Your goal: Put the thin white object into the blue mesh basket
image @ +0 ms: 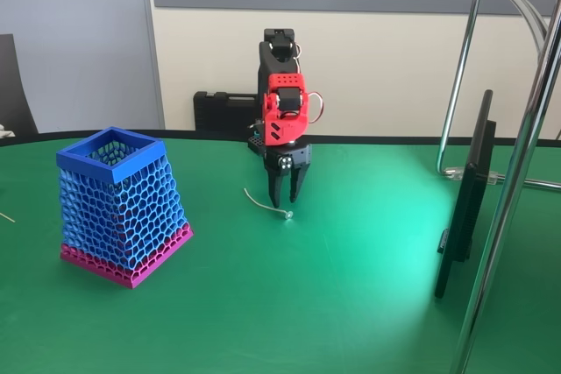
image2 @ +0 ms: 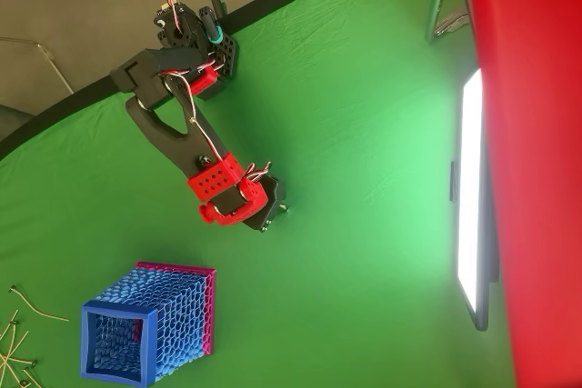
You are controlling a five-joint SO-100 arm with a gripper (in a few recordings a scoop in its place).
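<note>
Nearest the onlooker in the fixed view, at about eight o'clock on the green felt-covered table (image: 333, 304), stands the tall tapered blue honeycomb-mesh basket (image: 123, 208) with its solid blue square rim and magenta base band. It sits upright and its mouth is open; whether anything lies inside cannot be told.

Further in, near the table's centre, the short, thin, curved white cord-like strand (image: 266, 204) lies flat on the felt, its small knob at the end toward four o'clock. It is well apart from the basket, which stands at nine o'clock of it.

Directly behind the strand, the black two-finger hand (image: 287, 202) of the red-and-black arm (image: 285, 107) points straight down, fingers spread, tips at or just above the felt beside the knob end. It pinches nothing. The overhead view shows the arm reaching out from its base at the table's far edge.

Beyond, a black case (image: 223, 113) sits against the wall at twelve o'clock.

Judgement: the grasp is not yet made. Risks from here:
- The strand is very thin and flat; the fingers may close over it without catching it.
- The tips appear to be offset toward the knob, so an end grip may let the strand swing or slip.
- The basket's rim is high; a low carry could strike it and tip the basket.
</note>
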